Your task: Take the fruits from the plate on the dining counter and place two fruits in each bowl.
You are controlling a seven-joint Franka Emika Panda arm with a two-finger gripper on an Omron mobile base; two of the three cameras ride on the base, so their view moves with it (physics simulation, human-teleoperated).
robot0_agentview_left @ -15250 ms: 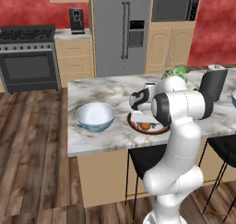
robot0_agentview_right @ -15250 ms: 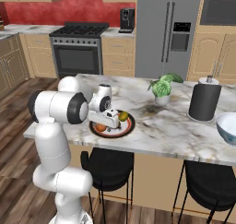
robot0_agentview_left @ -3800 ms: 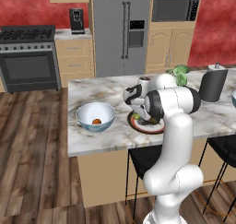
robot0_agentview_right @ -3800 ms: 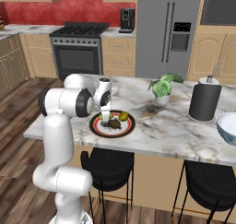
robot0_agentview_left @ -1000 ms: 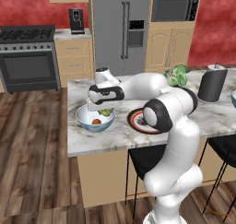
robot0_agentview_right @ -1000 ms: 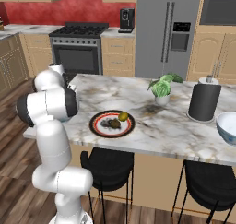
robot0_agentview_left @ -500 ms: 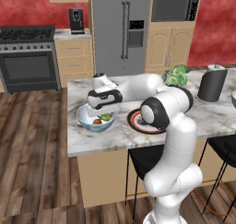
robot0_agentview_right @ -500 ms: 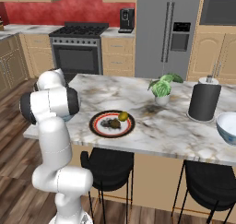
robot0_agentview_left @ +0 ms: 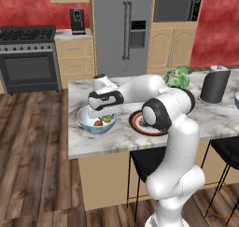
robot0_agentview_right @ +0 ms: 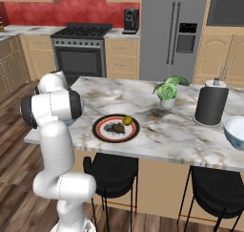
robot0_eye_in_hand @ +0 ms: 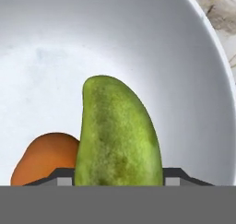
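On the dining counter [robot0_agentview_left: 205, 121] stands a deep bowl [robot0_agentview_left: 87, 122] with an orange fruit [robot0_agentview_left: 97, 123] lying in it. My gripper [robot0_agentview_left: 105, 114] reaches down into this bowl, shut on a green fruit [robot0_agentview_left: 108, 119]. In the hand view the green fruit [robot0_eye_in_hand: 117, 135] stands between my fingertips [robot0_eye_in_hand: 59, 176], beside the orange fruit [robot0_eye_in_hand: 46, 159], over the bowl's white inside [robot0_eye_in_hand: 138, 43]. The plate [robot0_agentview_right: 102, 133] holds a dark brown fruit [robot0_agentview_right: 114, 128] and a yellow-green fruit [robot0_agentview_right: 127, 120]. A second bowl [robot0_agentview_right: 236, 131] sits at the counter's far right end.
A potted green plant [robot0_agentview_right: 167, 90] and a black cylinder [robot0_agentview_right: 209, 106] stand at the back of the counter [robot0_agentview_right: 162, 131]. Black stools [robot0_agentview_right: 110, 171] sit under its front edge. My forearm [robot0_agentview_left: 140, 88] stretches over the plate [robot0_agentview_left: 138, 124], hiding part of it.
The gripper carried the green fruit from the plate to the left bowl, and it now holds still there. The orange fruit lies still.
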